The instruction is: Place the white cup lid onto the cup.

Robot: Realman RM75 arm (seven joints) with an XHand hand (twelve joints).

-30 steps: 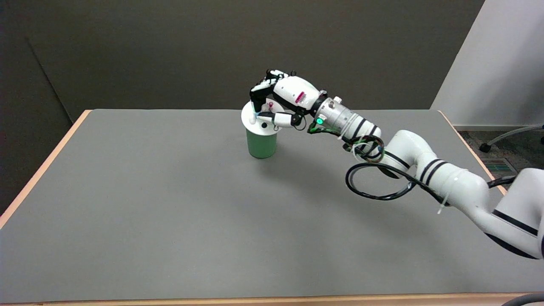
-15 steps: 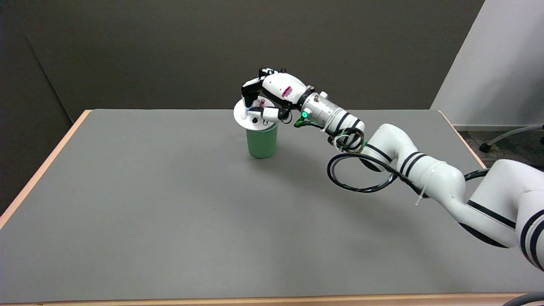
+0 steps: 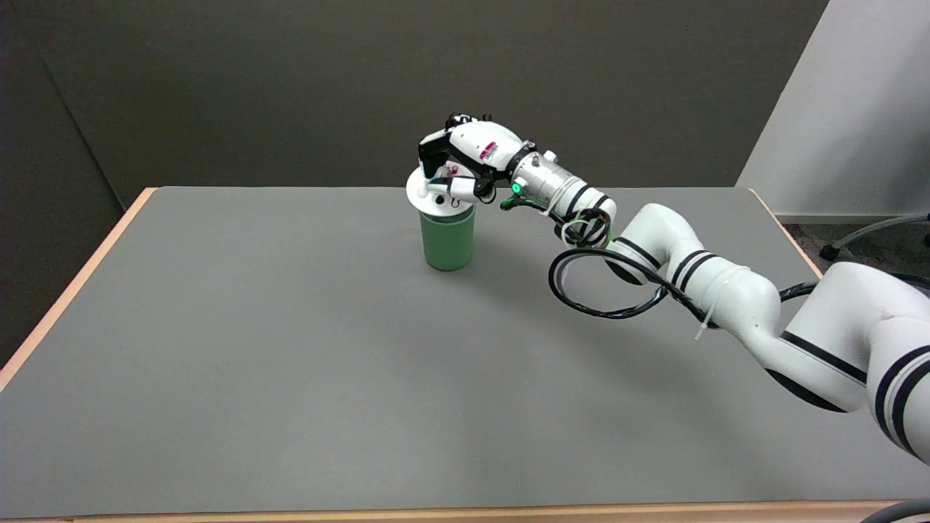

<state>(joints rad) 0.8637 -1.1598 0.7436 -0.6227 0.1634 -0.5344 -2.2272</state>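
Since half-second-ago frame: right hand (image 3: 459, 161) shifted slightly right, lid re-centring. Hand pinches white cup lid (image 3: 429, 196), upper centre of frame. Lid sits tilted over green cup (image 3: 448, 240) mouth, overhanging left; seating judged incomplete.

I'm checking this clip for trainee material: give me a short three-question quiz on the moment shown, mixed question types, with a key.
1. True or false: the white cup lid lies flat on the table, away from the green cup.
2. Multiple choice: what is the right hand doing? A) hanging free with fingers spread B) holding the lid at the cup's mouth C) gripping the cup's side wall
3. Fill in: the cup stands ____ on the grey table top.

Key
1. False. The lid is up at the top of the cup, in the hand's hold.
2. B. Whether the lid is fully seated cannot be told from this view.
3. Upright.
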